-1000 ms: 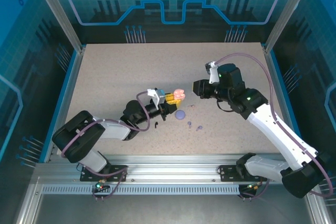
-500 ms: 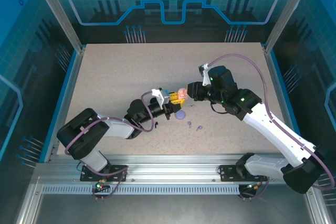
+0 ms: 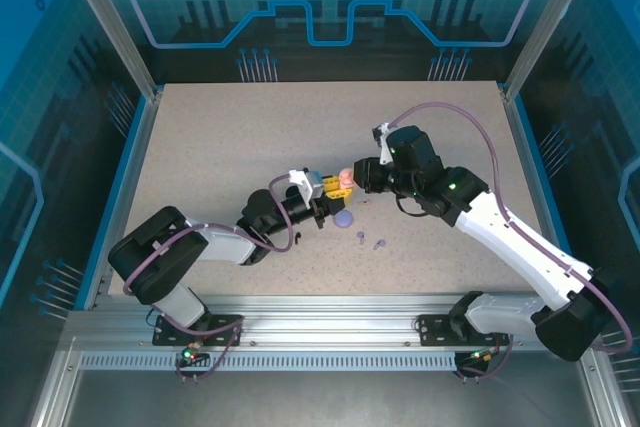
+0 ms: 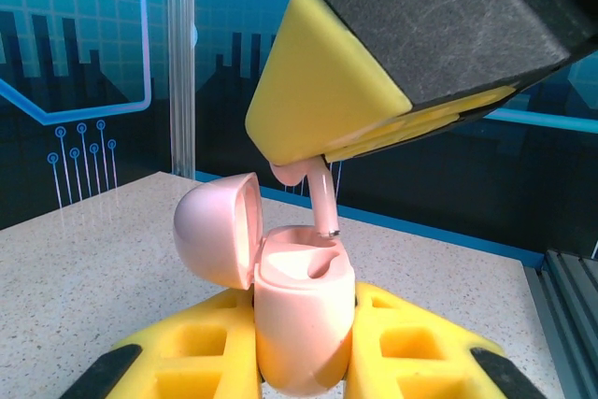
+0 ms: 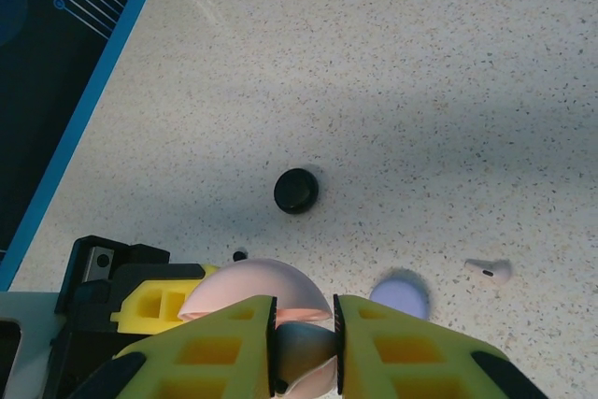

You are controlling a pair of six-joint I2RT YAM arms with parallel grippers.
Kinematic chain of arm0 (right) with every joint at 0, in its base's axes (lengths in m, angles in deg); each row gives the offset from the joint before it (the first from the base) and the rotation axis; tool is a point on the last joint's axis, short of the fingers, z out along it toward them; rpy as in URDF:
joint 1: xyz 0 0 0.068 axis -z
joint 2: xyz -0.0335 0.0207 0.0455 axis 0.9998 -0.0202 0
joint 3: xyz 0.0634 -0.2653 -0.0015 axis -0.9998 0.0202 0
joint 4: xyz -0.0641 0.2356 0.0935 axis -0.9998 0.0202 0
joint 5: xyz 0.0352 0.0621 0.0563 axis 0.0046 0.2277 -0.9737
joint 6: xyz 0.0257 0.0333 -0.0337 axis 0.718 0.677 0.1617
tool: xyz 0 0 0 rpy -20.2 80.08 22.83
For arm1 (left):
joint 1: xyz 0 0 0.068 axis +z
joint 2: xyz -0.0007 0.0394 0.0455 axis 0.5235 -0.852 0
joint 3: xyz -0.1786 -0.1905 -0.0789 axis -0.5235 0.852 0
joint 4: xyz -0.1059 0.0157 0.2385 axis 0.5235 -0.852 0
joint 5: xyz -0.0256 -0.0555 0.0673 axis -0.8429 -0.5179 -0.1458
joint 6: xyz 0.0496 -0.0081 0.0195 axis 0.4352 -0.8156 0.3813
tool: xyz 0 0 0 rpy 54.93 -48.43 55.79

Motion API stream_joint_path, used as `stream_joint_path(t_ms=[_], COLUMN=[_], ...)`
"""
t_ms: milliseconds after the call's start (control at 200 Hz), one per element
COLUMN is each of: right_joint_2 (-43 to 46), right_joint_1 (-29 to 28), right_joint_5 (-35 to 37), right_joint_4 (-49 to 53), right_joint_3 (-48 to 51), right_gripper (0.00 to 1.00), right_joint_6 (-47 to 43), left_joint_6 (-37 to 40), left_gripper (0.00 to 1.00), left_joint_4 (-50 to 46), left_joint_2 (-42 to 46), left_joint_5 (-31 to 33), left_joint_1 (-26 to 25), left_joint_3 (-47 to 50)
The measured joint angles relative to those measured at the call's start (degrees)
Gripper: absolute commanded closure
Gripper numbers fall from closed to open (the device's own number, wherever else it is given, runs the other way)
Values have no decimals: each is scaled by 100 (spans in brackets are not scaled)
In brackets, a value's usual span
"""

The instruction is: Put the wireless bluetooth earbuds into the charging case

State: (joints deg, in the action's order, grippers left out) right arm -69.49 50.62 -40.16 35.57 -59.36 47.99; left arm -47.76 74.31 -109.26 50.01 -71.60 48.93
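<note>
My left gripper (image 3: 322, 188) (image 4: 304, 354) is shut on a pale pink charging case (image 4: 304, 310) (image 3: 341, 183), held upright above the table with its round lid (image 4: 217, 229) swung open. My right gripper (image 3: 358, 178) (image 5: 306, 350) is shut on a pale pink earbud (image 4: 320, 195) just over the case. The earbud's stem points down, its tip at the rim of the case's socket. From the right wrist view the case lid (image 5: 252, 285) sits just beyond the held earbud (image 5: 306, 343).
A lilac case (image 3: 343, 218) (image 5: 402, 296) lies on the table below the grippers, with two small lilac earbuds (image 3: 361, 237) (image 3: 379, 243) next to it. A black round case (image 5: 296, 191) and a tiny black piece (image 5: 240, 255) lie beyond.
The right gripper has moved left with the earbud until it is over the pink case. The left gripper shifted slightly right with the case, then held still.
</note>
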Motion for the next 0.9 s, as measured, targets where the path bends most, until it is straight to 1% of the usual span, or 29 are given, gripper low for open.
stream_joint_path(t_ms=[165,555,895], right_joint_2=[-52,-199,-302], right_joint_1=[-39,-111,-118], right_joint_5=[125,107,26], right_joint_4=[0,57,223], right_joint_3=[-13,-96,-216], right_gripper=[78,77,73], right_joint_6=[0,-2,-9], left_joint_6=[2,2,2], left_gripper=[99,99,99], left_joint_4=[2,-20,-22], left_joint_2=[0,0,0], left_joint_5=[0,68,111], left_joint_1=[-11,-17,-17], left_joint_3=[0,0,0])
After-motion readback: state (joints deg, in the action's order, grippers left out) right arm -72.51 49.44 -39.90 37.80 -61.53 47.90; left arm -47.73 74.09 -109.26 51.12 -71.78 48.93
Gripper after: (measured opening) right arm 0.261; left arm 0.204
